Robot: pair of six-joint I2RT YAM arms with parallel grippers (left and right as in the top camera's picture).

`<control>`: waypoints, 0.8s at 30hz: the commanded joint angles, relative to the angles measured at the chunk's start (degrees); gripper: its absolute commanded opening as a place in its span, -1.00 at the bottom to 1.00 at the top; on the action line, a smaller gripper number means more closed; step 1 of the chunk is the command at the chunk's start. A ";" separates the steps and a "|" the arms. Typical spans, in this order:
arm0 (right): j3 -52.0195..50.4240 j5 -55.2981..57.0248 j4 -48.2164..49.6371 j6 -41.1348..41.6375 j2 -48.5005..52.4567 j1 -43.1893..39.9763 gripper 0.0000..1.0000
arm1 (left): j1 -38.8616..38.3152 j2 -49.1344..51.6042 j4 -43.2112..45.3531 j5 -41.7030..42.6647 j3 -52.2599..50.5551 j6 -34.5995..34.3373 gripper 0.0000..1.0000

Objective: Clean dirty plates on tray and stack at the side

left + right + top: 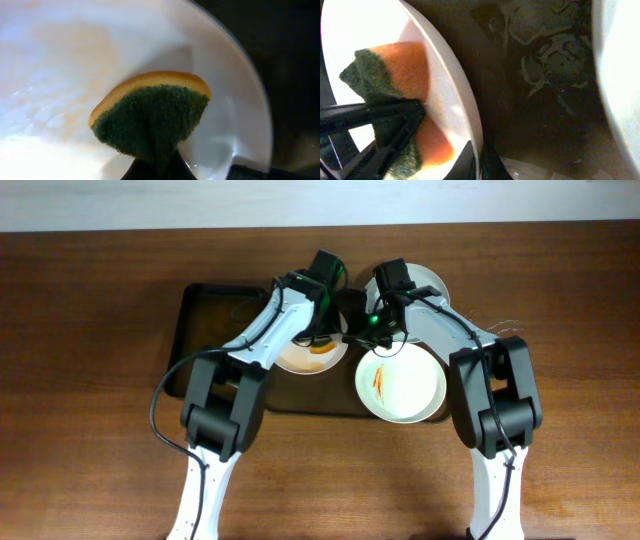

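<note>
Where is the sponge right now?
In the left wrist view, the sponge is pinched in the left gripper and pressed on the stained plate, which sits on the tray left of the streaked plate.

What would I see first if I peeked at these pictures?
A green-and-yellow sponge, pinched in the jaws of the left gripper, is pressed on a white plate over the black tray. Beside it sits another plate with orange streaks, toward the tray's right end.
</note>
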 commanded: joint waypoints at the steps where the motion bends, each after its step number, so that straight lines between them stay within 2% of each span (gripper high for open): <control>1: -0.46 -1.70 0.02 -0.63 0.63 0.57 -0.90 | 4.39 1.68 -9.38 4.63 -0.33 -6.95 -1.00; 2: -0.46 -1.70 0.09 -0.63 0.63 0.57 -0.91 | 4.92 1.68 -14.93 4.37 -0.33 -11.76 -1.00; 4: -0.46 -1.70 0.20 -0.63 0.63 0.57 -0.91 | 5.05 1.68 -18.40 0.57 -0.46 -18.69 -1.00; 6: -0.46 -1.70 0.20 -0.63 0.63 0.57 -0.90 | 4.98 1.68 -16.46 -5.79 -0.46 -26.77 -1.00; 8: -0.46 -1.70 0.22 -0.63 0.63 0.57 -0.90 | 4.98 1.66 -11.80 -5.31 -0.31 -26.05 -1.00; 9: -0.46 -1.68 0.17 -0.63 0.63 0.57 -0.90 | 4.98 1.66 -11.19 -2.47 0.87 -23.30 -1.00; 11: -0.46 -1.44 0.20 -0.63 0.63 0.57 -0.91 | 5.01 1.49 -12.50 10.40 8.28 -9.46 -1.00; 13: -0.46 -1.25 0.17 -0.63 0.63 0.57 -0.90 | 5.05 1.44 -19.08 12.24 17.70 -4.26 -1.00; 15: -0.46 -0.76 0.17 -0.66 0.63 0.57 -0.90 | 6.40 1.44 -25.83 11.85 29.53 4.44 -1.00; 16: -0.46 -0.02 0.22 -0.66 0.63 0.57 -0.90 | 7.23 1.44 -27.93 11.85 33.24 6.03 -1.00; 19: -0.46 2.73 1.97 -0.63 0.63 1.46 -0.28 | 12.37 1.44 -33.38 11.82 42.45 12.57 -1.00; 20: -0.46 5.05 2.36 -0.63 0.66 2.67 -0.23 | 14.43 1.44 -33.68 11.82 42.82 12.90 -1.00; 21: -0.46 8.07 2.34 -0.61 0.68 4.35 -0.24 | 16.41 1.46 -33.79 11.80 42.80 14.14 -1.00; 22: -0.46 8.48 2.27 -0.61 0.68 5.57 -0.35 | 18.43 1.49 -34.23 11.74 42.80 15.21 -1.00; 23: -0.46 8.50 1.57 -0.31 0.68 6.25 -0.72 | 19.56 1.49 -34.73 11.61 42.80 15.21 -1.00; 24: -0.46 8.74 0.28 1.20 0.68 6.32 -0.85 | 20.39 1.49 -35.10 10.82 42.80 15.23 -1.00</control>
